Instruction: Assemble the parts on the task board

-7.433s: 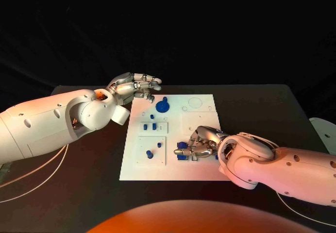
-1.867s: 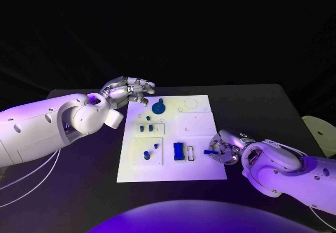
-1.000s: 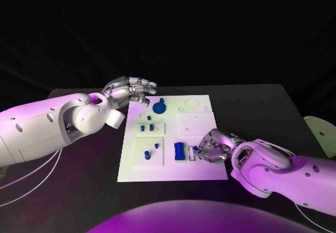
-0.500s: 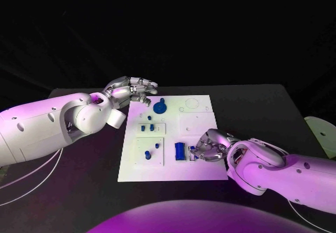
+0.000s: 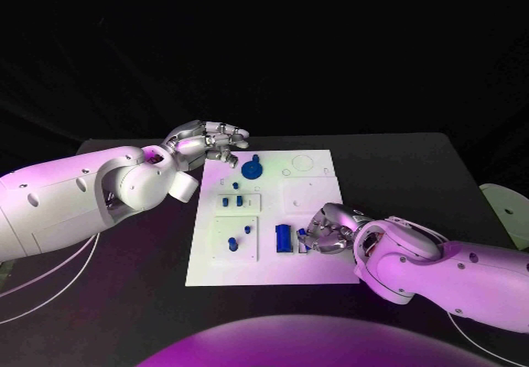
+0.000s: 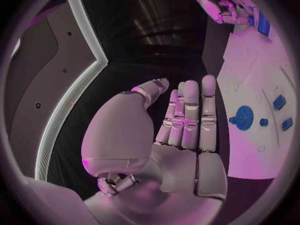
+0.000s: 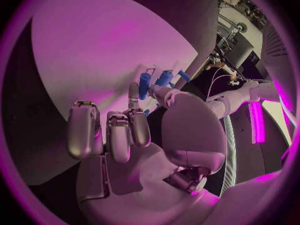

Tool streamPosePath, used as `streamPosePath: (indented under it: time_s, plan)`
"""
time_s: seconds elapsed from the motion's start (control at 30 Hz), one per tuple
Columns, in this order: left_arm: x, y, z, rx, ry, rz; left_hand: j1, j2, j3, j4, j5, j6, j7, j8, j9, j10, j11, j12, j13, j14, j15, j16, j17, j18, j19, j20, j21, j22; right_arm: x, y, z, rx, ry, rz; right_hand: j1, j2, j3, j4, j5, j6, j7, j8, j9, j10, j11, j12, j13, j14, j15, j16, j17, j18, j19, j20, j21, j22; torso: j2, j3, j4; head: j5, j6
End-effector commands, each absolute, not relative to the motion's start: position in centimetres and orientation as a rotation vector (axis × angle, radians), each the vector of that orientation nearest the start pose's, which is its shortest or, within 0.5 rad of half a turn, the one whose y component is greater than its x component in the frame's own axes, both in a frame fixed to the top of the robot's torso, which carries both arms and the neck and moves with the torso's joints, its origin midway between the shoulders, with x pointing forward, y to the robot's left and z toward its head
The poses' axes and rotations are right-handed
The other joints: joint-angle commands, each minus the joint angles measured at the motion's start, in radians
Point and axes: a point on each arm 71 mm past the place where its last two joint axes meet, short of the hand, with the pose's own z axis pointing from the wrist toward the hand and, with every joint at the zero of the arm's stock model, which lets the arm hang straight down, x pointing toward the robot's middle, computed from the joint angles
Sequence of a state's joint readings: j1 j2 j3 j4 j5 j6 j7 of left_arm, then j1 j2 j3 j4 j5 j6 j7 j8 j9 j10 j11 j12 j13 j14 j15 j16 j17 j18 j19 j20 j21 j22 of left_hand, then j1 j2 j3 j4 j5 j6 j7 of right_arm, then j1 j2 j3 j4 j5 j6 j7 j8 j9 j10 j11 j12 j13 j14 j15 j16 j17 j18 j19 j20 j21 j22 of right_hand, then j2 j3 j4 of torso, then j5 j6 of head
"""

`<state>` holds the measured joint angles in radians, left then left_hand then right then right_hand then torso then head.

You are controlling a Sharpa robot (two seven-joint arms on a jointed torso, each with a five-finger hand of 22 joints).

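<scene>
The white task board lies in the middle of the black table. My right hand hovers low over the board's near right part and pinches a small blue part just right of a long blue block that stands in the board. In the right wrist view the pinched blue part sits at my right hand's fingertips over the board. My left hand is at the board's far left corner and holds nothing, its fingers stretched out.
A round blue part sits at the board's far end, two small blue pegs in a square plate below it, another blue piece nearer. A white object lies at the table's right edge.
My right hand has carried the small blue part from the board's right edge leftward to the spot beside the long blue block. The left hand has stayed put.
</scene>
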<state>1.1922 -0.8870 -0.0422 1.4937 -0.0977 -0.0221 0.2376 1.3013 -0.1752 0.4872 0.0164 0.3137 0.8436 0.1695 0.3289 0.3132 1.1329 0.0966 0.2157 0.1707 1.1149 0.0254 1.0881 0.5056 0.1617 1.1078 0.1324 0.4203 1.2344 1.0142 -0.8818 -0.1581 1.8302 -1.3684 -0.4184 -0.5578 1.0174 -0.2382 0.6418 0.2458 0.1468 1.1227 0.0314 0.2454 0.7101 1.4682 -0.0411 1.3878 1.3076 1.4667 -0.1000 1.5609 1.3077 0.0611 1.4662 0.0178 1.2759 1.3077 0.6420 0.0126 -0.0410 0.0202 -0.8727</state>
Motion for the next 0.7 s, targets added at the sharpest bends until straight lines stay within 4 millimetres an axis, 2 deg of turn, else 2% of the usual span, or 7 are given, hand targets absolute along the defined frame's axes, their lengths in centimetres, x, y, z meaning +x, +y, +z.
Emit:
streamPosePath:
  time_s: [0.03, 0.47, 0.63, 0.7]
  plan:
    - [48.3, 22.02, -19.12, -1.029, 1.719, -1.641, -0.001, 0.007, 0.002, -0.003, 0.004, -0.009, 0.0, 0.005, 0.001, -0.008, 0.002, 0.007, 0.001, -0.008, 0.001, -0.002, -0.001, 0.019, 0.008, -0.001, -0.005, -0.001, 36.37, -15.96, -28.24, 0.159, 2.073, 0.538, -0.007, -0.003, -0.002, 0.001, -0.009, 0.0, 0.007, -0.004, -0.002, 0.042, 0.007, 0.003, 0.151, 0.1, 0.007, 0.003, 0.241, -0.004, 0.024, 0.0, -0.003, 0.187, 0.0, 0.0, -0.0001, 0.0, 0.0]
    - [48.29, 22.07, -19.14, -1.03, 1.721, -1.64, -0.002, 0.007, 0.002, -0.005, 0.006, -0.01, 0.001, 0.007, 0.001, -0.01, 0.003, 0.009, 0.001, -0.008, 0.001, -0.002, -0.003, 0.018, 0.009, -0.002, -0.006, 0.0, 35.99, -15.74, -28.18, 0.146, 2.087, 0.548, -0.022, 0.008, -0.007, 0.011, -0.016, 0.011, 0.005, -0.002, -0.004, 0.047, 0.006, 0.017, 0.16, 0.1, 0.006, 0.004, 0.245, -0.004, 0.026, -0.001, 0.002, 0.188, 0.0, 0.0001, -0.0002, 0.0, 0.0]
    - [48.29, 22.08, -19.14, -1.03, 1.721, -1.64, -0.002, 0.007, 0.002, -0.005, 0.006, -0.01, 0.001, 0.007, 0.001, -0.01, 0.003, 0.009, 0.001, -0.008, 0.001, -0.002, -0.003, 0.018, 0.009, -0.002, -0.006, 0.0, 35.92, -15.74, -28.1, 0.147, 2.083, 0.551, -0.049, 0.01, -0.021, 0.027, -0.024, 0.017, 0.004, -0.003, -0.008, 0.048, 0.005, 0.019, 0.162, 0.1, 0.006, 0.004, 0.246, -0.005, 0.026, -0.002, 0.003, 0.188, 0.0, 0.0005, -0.0006, -0.001, 0.0]
    - [48.29, 22.08, -19.14, -1.03, 1.722, -1.64, -0.002, 0.007, 0.002, -0.005, 0.006, -0.01, 0.001, 0.007, 0.001, -0.01, 0.003, 0.009, 0.001, -0.008, 0.001, -0.002, -0.003, 0.018, 0.009, -0.002, -0.006, 0.0, 35.91, -15.72, -28.05, 0.146, 2.077, 0.553, -0.066, 0.01, -0.037, 0.038, -0.039, 0.019, 0.004, -0.004, -0.01, 0.048, 0.005, 0.019, 0.162, 0.101, 0.006, 0.004, 0.246, -0.005, 0.026, -0.002, 0.002, 0.188, 0.0, 0.0006, -0.0005, -0.001, 0.0]
